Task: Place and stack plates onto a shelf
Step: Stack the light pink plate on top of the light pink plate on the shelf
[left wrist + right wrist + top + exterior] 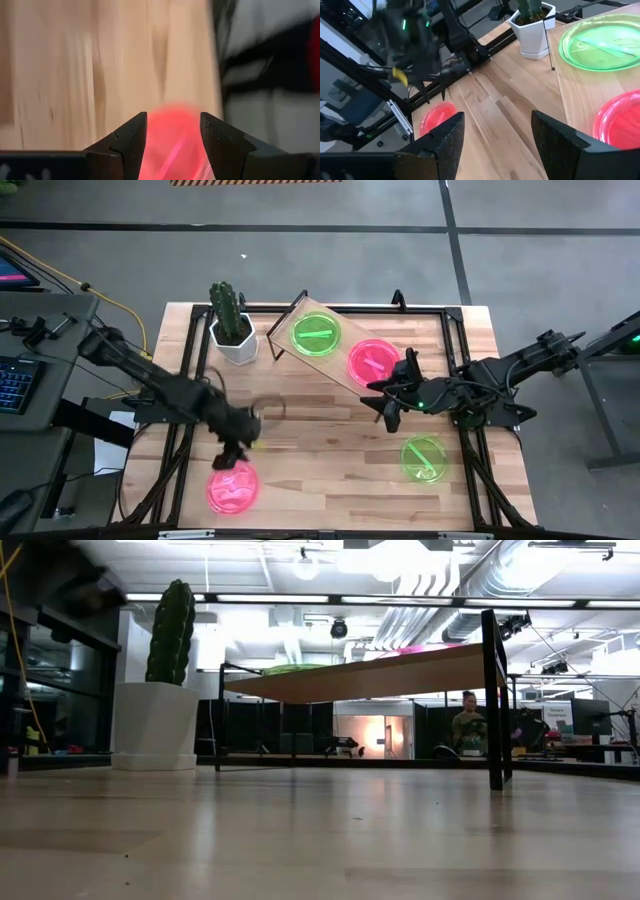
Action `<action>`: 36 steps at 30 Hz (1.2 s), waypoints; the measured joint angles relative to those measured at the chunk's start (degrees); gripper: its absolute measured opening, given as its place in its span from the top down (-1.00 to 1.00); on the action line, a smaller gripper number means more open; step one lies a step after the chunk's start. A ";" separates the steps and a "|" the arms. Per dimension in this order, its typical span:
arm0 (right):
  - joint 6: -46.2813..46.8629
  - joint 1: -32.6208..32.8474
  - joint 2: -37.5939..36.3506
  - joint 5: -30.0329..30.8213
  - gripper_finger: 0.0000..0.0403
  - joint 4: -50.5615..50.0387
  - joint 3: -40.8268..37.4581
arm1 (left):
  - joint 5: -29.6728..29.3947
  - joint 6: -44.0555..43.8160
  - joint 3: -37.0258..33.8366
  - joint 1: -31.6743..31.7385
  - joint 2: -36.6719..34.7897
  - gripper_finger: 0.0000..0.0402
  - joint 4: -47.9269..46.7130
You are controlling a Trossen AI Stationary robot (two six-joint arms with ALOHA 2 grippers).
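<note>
A green plate and a pink plate lie side by side on the light wood shelf at the table's far side. Another pink plate lies flat near the table's near left edge, and another green plate lies flat at the near right. My left gripper is moving fast, part open, well above the near pink plate, its fingers pointing down at it. My right gripper is open beside the shelf's pink plate, on its near side, holding nothing.
A cactus in a white pot stands left of the shelf. Black frame rails run along the table's sides. Bare wood lies between the two arms in the table's middle. A person stands far off in the room.
</note>
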 joint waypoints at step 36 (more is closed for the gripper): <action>1.68 -0.04 0.06 1.03 -0.06 -0.42 0.00 | -6.05 20.00 -9.40 -9.89 23.45 0.14 17.42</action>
